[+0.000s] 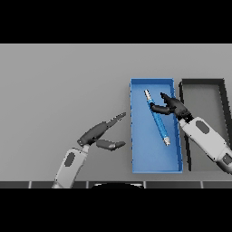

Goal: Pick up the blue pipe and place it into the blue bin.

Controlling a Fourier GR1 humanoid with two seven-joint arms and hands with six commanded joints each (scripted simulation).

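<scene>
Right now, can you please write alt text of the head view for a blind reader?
The blue pipe lies slanted inside the blue bin, with the right hand at its upper part. The left hand is open over the grey table; a dark bin sits right of the blue one.

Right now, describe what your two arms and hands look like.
Both forearms are white and light grey rounded shells, each with a dark oval inset. The left hand and right hand are dark grey to black, with slim, tapering fingers. No cables or markings are visible.
</scene>
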